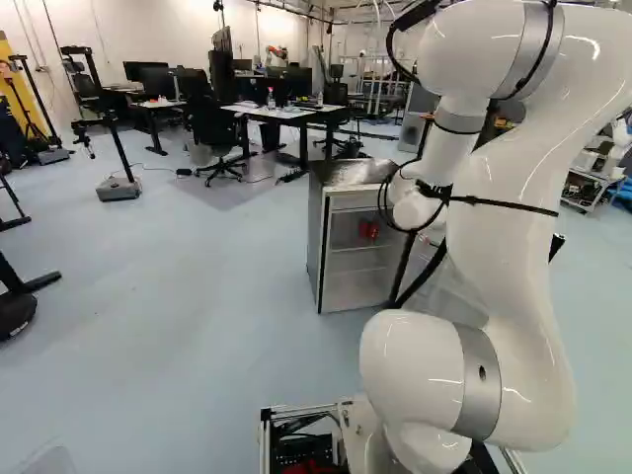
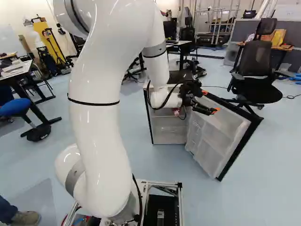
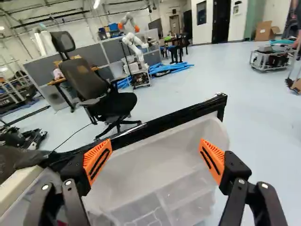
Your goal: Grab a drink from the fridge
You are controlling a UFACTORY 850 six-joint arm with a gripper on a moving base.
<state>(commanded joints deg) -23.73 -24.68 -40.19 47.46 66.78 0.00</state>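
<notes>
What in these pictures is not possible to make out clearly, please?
- Red contents of the fridge, left base view: too small to tell kind or number.
- Fridge door, left base view: mostly hidden behind the arm.
- Arm's upper bend, right base view: cut off by the top edge.

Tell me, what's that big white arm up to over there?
The robot arm is meant to fetch a drink from the small fridge. The fridge door stands open, and the gripper is beside its inner side, fingers apart, holding nothing. Something red, possibly drinks, is still inside.
</notes>
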